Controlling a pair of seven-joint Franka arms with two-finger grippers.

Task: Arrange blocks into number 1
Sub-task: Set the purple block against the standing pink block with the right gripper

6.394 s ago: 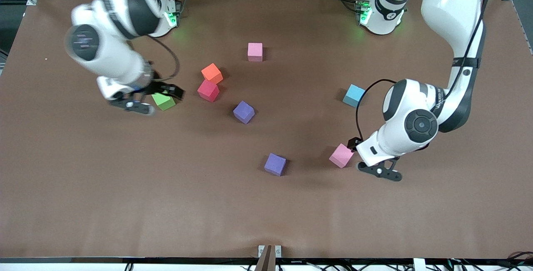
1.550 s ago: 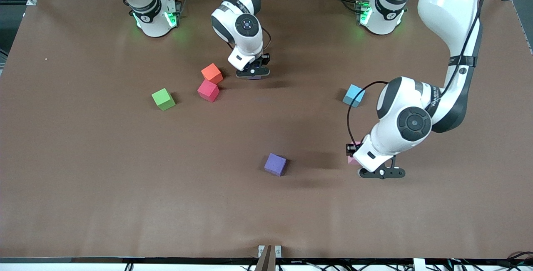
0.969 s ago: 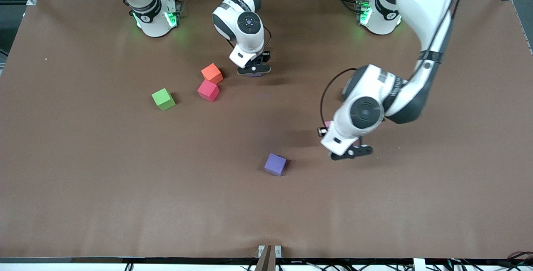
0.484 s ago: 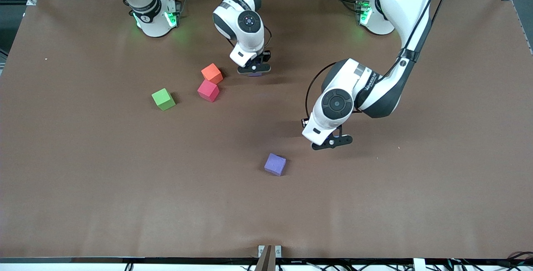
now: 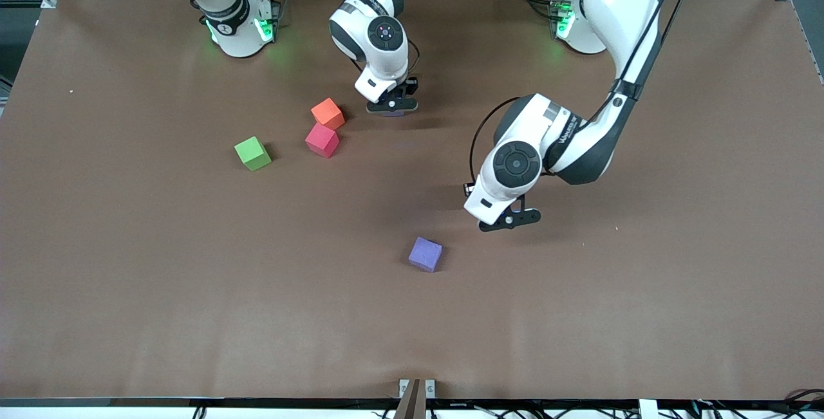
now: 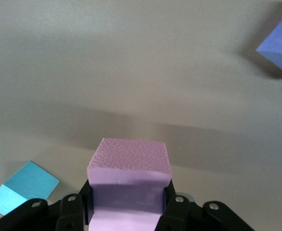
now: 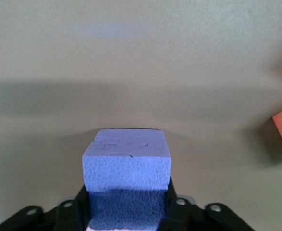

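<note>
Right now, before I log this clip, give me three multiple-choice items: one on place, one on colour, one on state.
1. The red block lies: A) on the green block B) beside the orange block, nearer the front camera C) in the left jaws.
2. The left jaws hold a block coloured: A) pink B) green C) orange.
3. The loose purple block is: A) gripped B) stacked C) alone on the table.

B: it sits just below orange in the front view.
A: the pink block fills the jaws.
C: nothing touches it.
</note>
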